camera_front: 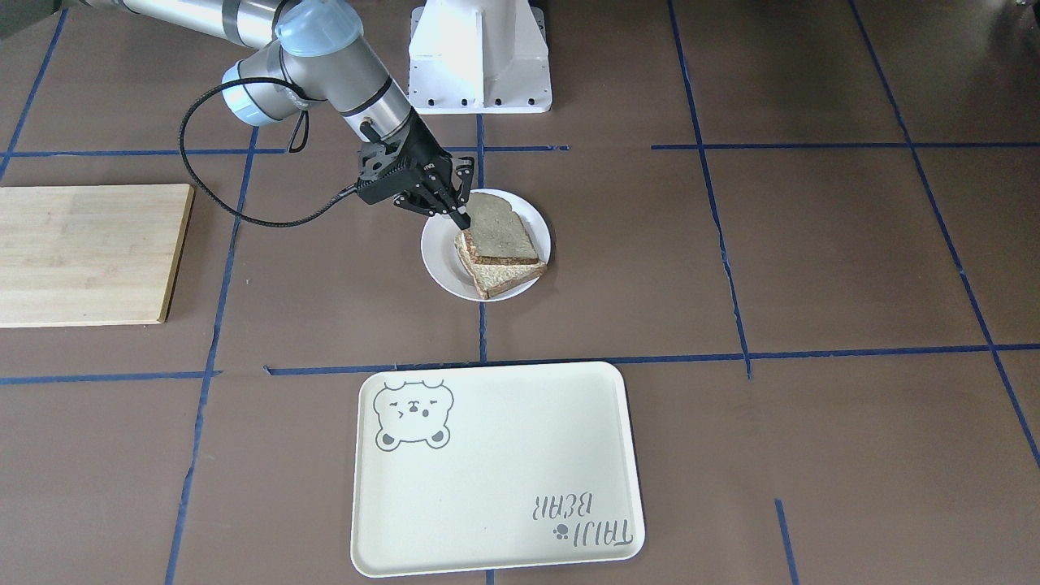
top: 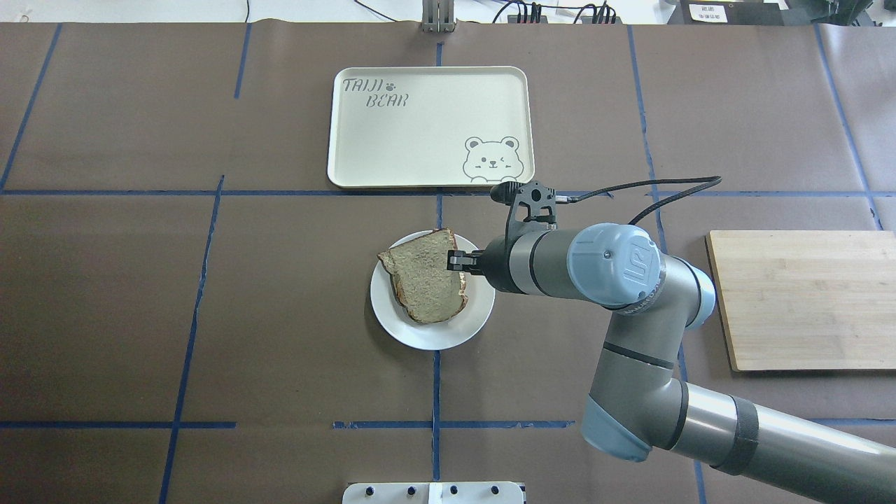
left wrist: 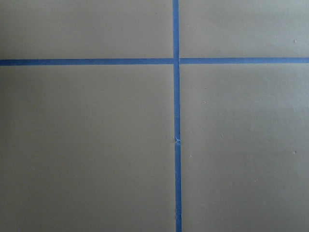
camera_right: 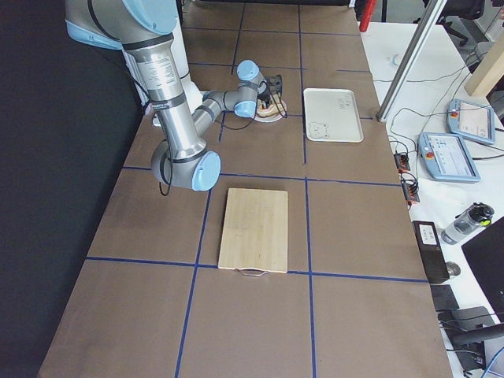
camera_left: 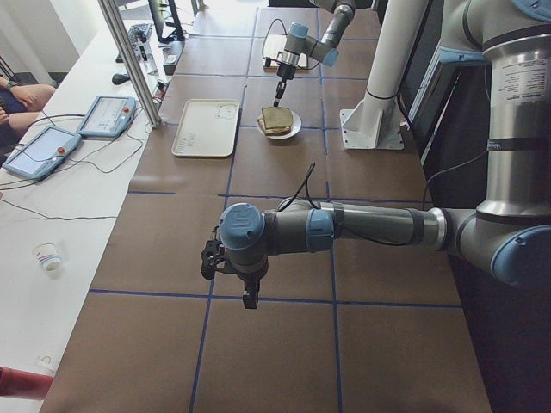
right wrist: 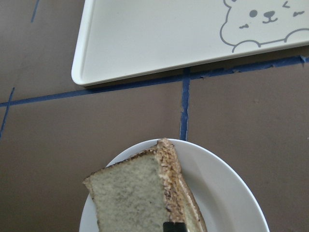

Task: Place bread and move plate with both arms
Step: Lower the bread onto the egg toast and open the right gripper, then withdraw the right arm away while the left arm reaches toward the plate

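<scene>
Pinching the bread (camera_front: 500,231) by its crust, the right fingers (camera_front: 460,214) stand narrow and hold it tilted over the plate (camera_front: 443,268), its other end resting askew on a lower slice (camera_front: 504,278). Released like this, it may settle off-centre (the stack looks crooked) and slip once the plate is carried toward the tray (camera_front: 504,455). The left fingers (camera_left: 250,297) hang over bare desk (camera_front: 812,260), well apart from the plate; wide or narrow, I cannot tell.
</scene>
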Robot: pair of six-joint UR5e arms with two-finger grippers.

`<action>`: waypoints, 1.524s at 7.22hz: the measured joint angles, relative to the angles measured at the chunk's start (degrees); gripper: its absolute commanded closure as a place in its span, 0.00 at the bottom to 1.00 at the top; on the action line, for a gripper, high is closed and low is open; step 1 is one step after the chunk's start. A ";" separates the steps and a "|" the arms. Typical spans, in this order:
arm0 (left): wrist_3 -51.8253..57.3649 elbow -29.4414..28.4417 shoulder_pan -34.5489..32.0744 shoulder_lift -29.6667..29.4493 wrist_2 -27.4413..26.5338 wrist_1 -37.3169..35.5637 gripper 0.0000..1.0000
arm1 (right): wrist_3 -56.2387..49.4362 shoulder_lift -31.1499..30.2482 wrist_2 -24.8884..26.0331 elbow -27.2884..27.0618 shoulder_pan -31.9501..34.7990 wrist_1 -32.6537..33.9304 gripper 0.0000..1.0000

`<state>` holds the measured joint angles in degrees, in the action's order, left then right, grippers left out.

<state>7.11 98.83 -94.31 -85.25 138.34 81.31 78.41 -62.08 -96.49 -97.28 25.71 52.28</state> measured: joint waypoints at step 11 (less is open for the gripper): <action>-59.98 8.73 19.91 -2.66 7.17 39.88 0.00 | -35.34 -3.96 -17.13 -11.19 25.67 44.27 0.00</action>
<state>-52.88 107.56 -74.40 -87.92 145.50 121.19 43.07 -66.05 -113.63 -108.47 51.38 96.55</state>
